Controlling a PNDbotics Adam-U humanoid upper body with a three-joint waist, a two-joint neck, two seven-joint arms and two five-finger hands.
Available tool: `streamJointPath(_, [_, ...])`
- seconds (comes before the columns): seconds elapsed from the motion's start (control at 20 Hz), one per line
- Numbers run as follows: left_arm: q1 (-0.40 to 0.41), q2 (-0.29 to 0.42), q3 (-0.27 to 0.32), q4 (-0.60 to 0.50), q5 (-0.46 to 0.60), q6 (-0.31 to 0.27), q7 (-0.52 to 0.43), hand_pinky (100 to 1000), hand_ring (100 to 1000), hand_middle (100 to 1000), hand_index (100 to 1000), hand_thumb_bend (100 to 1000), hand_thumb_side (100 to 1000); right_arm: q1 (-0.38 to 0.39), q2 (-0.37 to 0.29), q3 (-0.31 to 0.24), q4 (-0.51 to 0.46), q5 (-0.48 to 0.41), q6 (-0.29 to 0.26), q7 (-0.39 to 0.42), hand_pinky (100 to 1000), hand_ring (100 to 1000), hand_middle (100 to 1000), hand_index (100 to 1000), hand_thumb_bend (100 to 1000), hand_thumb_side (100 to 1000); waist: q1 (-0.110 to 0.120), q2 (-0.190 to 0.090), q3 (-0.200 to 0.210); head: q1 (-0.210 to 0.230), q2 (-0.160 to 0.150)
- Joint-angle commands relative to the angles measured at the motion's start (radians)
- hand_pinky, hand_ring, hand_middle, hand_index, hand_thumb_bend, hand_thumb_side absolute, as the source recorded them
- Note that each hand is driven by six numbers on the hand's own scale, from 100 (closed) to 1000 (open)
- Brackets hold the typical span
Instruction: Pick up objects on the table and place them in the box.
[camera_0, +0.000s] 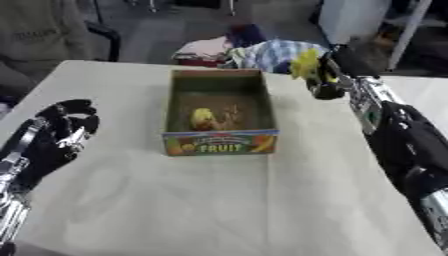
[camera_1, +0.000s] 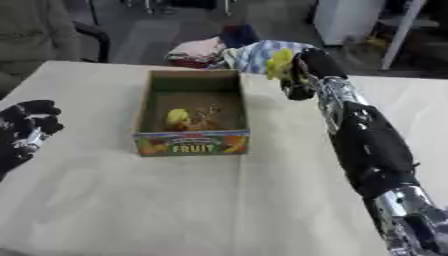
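Table (camera_0: 219, 210); right hand (camera_1: 302, 75) half-hides blurred yellow object (camera_1: 280, 64).

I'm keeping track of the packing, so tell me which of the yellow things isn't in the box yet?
The yellow object held in the right hand, raised beyond the box's far right corner. The other yellow item already lies inside the box.

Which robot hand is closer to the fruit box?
The right hand. It holds a yellow thing just past the fruit box's far right corner. The left hand is above the table's left side, farther away.
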Motion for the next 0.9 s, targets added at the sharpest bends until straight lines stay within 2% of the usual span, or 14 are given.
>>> streamJointPath(0.05, [-0.01, 0.014, 0.009, -0.018, 0.001, 0.0, -0.002, 790, 669, 713, 819, 296, 429, -0.039, 0.004, 0.018, -0.06, -0.005, -0.035, 0.009, 554, 507, 153, 236, 221, 100, 0.002, -0.015, 0.002, -0.004, -0.01])
streamJointPath(0.4, [-0.013, 0.011, 0.005, -0.019, 0.003, -0.001, -0.007, 791, 670, 714, 819, 294, 427, -0.068, 0.086, 0.055, -0.098, 0.009, -0.089, 0.038, 559, 508, 156, 238, 231, 100, 0.001, -0.019, 0.013, -0.018, -0.01])
streamJointPath(0.75, [-0.017, 0.005, -0.001, -0.022, 0.005, -0.001, -0.015, 791, 671, 714, 819, 294, 426, -0.067, 0.185, 0.076, -0.061, 0.079, -0.118, 0.058, 570, 517, 169, 251, 243, 100, 0.005, -0.021, 0.034, -0.034, -0.014])
streamJointPath(0.9, [-0.018, 0.004, -0.001, -0.023, 0.006, -0.001, -0.015, 792, 671, 714, 819, 294, 426, -0.055, 0.209, 0.081, -0.034, 0.105, -0.133, 0.071, 596, 545, 208, 295, 259, 100, 0.005, -0.021, 0.039, -0.035, -0.015])
